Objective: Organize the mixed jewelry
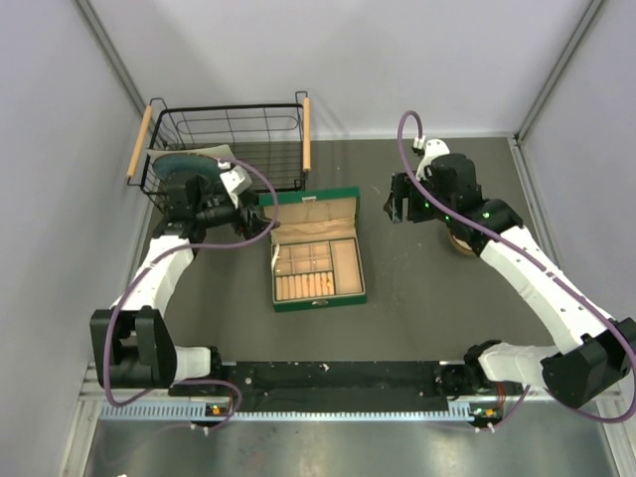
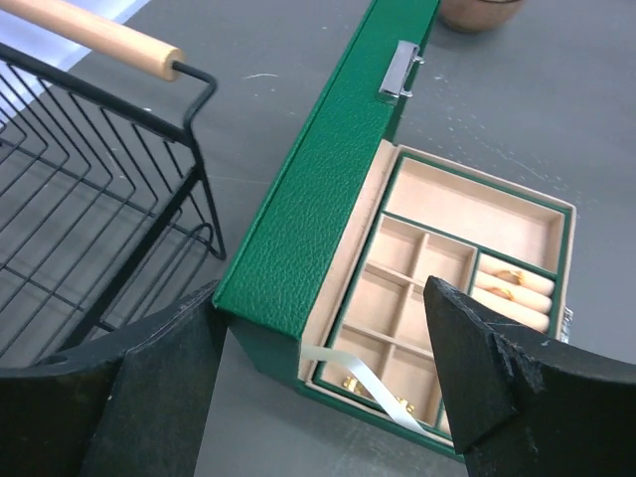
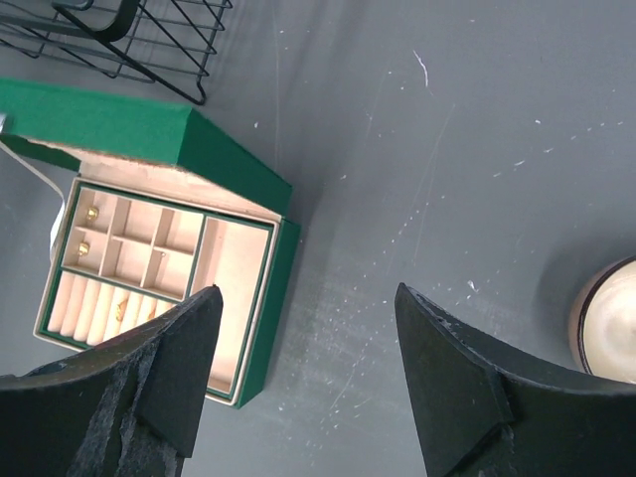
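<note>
The green jewelry box (image 1: pixel 319 260) lies open mid-table, its lid (image 2: pixel 318 189) standing up. Tiny gold rings (image 2: pixel 508 282) sit in the ring roll, and more gold pieces (image 2: pixel 352 382) lie in the small beige compartments behind a white ribbon (image 2: pixel 370 386). From the right wrist view, gold pieces (image 3: pixel 90 213) show in the small compartments. My left gripper (image 1: pixel 261 225) is open, its fingers (image 2: pixel 169 388) straddling the lid's near corner without touching it. My right gripper (image 1: pixel 397 210) is open above bare table right of the box, its fingers (image 3: pixel 447 368) holding nothing.
A black wire basket (image 1: pixel 229 144) with wooden handles stands at the back left, close to my left gripper. The round tan bowl (image 1: pixel 463 242) sits right of the box, partly under my right arm, and shows at the edge of the right wrist view (image 3: pixel 608 320).
</note>
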